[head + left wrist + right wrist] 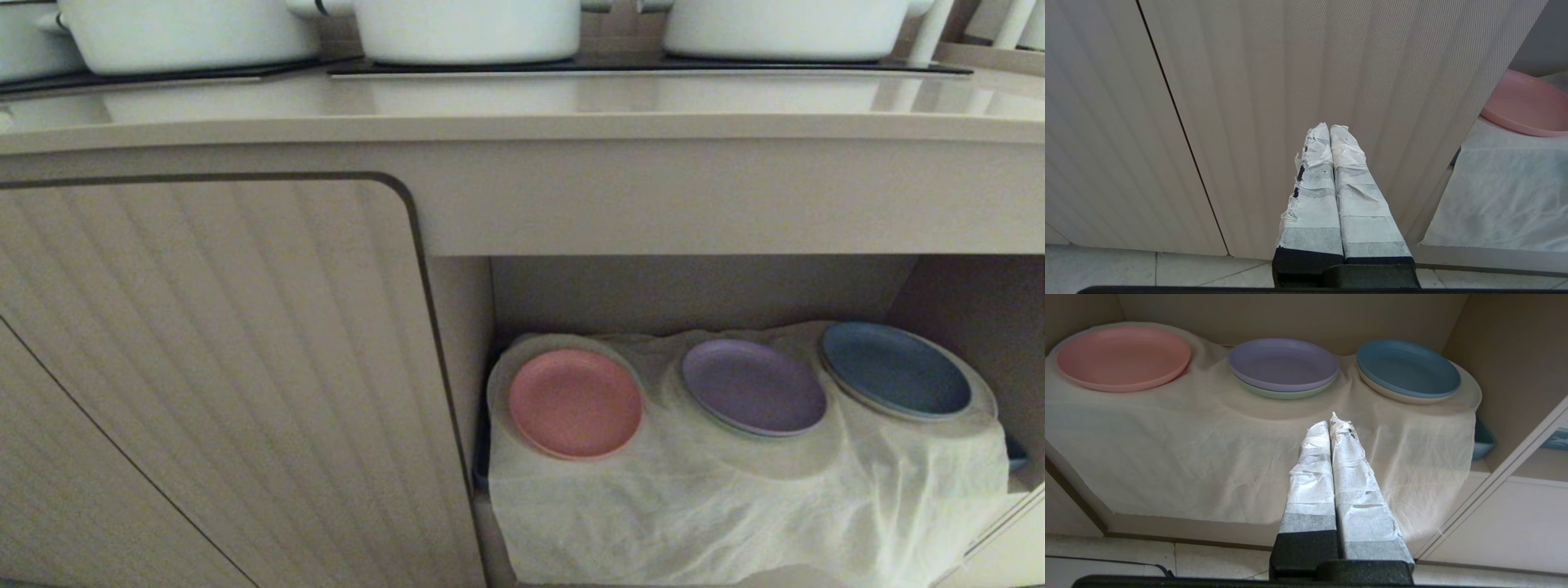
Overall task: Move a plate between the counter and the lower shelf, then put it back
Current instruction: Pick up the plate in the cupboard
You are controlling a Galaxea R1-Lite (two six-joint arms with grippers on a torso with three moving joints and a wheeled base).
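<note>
The pink plate [575,403] lies flat at the left end of the lower shelf [735,498], on its wrinkled white cloth; it also shows in the right wrist view as the pink plate [1122,357] and at the edge of the left wrist view as the pink plate [1527,104]. The counter [522,110] runs above the recess. My right gripper [1331,422] is shut and empty, hanging in front of the cloth's draped front, short of the plates. My left gripper [1329,128] is shut and empty, facing the ribbed cabinet door [1290,81]. Neither arm appears in the head view.
A purple plate [753,386] on a green one and a blue plate [895,369] on a white one share the shelf to the right. Four white pots [469,28] stand on the black hob panels. A ribbed door [204,367] closes the cabinet to the left.
</note>
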